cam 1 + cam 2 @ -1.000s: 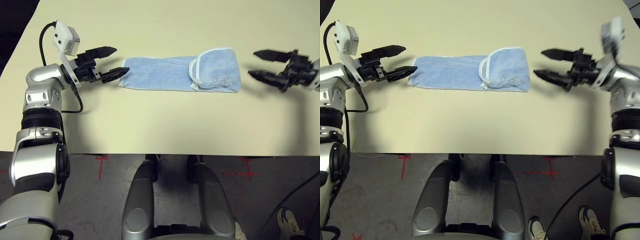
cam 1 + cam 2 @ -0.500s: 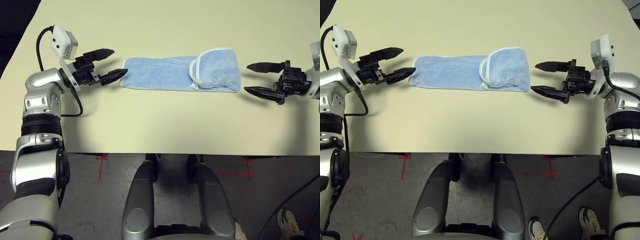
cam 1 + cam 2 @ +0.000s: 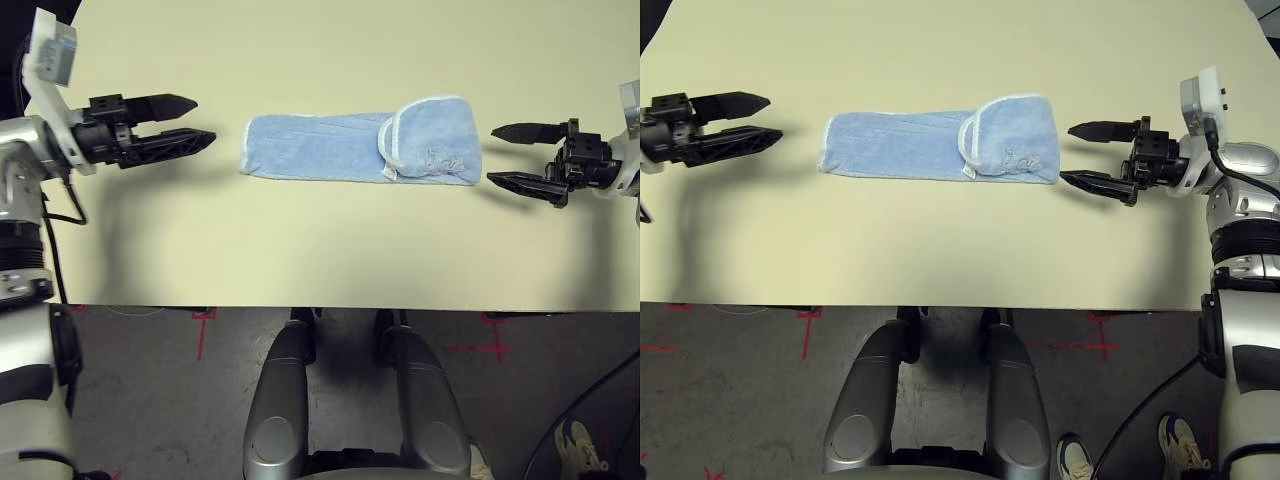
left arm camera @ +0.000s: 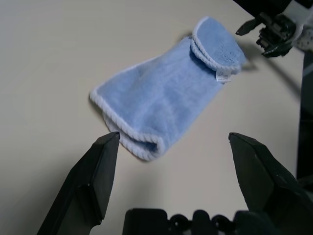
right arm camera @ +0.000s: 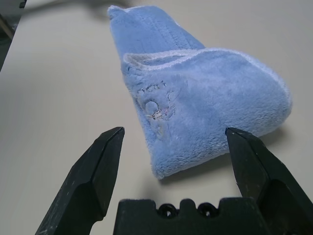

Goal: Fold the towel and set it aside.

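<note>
the light blue terry-cloth towel (image 3: 360,148) with whitish stitched border lies in a long strip, right end folded over; left gripper (image 3: 185,121) and right gripper (image 3: 510,155) spread, empty.

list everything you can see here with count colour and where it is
towel: one, light blue with a whitish stitched border, lying as a long strip across the middle of the table, its right end folded back over itself
table: one, pale beige, under the towel and both grippers
floor: dark grey with red tape crosses, below the table's near edge
shoes: a person's, grey and white, on the floor at lower right
left gripper: one, black fingers, open, left of the towel and apart from it
right gripper: one, black fingers, open, just right of the towel's folded end, not touching
</note>
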Available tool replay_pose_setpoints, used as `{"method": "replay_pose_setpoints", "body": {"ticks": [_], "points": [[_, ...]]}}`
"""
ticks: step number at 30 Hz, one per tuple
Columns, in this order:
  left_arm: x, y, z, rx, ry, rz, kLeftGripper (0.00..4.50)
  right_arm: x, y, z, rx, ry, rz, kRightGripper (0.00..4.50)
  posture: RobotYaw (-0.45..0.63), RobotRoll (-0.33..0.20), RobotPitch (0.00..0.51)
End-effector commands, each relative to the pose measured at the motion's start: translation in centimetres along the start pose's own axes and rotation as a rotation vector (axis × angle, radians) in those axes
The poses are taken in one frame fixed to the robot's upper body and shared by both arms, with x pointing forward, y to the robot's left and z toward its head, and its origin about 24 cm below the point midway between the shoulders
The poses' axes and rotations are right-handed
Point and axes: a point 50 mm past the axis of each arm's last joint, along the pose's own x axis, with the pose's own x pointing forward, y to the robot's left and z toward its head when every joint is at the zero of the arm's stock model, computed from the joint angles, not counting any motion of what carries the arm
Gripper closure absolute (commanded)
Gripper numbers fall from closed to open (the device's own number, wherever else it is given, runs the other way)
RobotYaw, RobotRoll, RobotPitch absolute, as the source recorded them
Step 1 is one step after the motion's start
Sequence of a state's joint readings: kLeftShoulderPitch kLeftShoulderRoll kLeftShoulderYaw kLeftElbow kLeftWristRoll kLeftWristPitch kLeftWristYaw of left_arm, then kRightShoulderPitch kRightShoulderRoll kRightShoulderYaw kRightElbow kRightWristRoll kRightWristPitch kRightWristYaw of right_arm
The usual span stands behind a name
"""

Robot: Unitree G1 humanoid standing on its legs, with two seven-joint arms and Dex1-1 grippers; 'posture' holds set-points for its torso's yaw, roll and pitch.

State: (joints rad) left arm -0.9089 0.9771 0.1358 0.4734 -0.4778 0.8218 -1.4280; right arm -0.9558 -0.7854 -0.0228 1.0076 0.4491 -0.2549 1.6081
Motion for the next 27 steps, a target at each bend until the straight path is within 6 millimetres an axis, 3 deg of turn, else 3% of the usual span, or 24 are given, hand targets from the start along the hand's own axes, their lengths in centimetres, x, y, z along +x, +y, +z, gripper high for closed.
{"method": "replay_pose_setpoints", "body": {"ticks": [1,7,10,18,27], "points": [[0.6,-0.1,-1.2,-0.263,0.0,0.023,0.0,-0.1,0.1,-0.4,0.006,0.02,0.005,0.02,0.09,0.0,0.355],[1.9,-0.2,-1.3,-0.53,-0.026,0.081,0.0,-0.2,0.0,-0.4,-0.002,0.034,0.002,0.02,0.08,0.0,0.359],[2.5,0.3,-0.6,-0.71,-0.144,0.09,0.0,-0.4,0.0,-0.4,-0.004,0.04,-0.007,0.02,0.08,0.0,0.359],[3.5,-0.1,-1.5,-0.768,-0.073,0.14,0.0,-0.5,-0.2,-0.3,0.008,0.026,-0.02,0.02,0.08,0.0,0.36],[2.7,-0.7,-3.0,-0.778,0.004,0.137,0.0,-0.2,-0.2,0.1,0.0,0.022,-0.007,0.02,0.08,0.0,0.363]]}}
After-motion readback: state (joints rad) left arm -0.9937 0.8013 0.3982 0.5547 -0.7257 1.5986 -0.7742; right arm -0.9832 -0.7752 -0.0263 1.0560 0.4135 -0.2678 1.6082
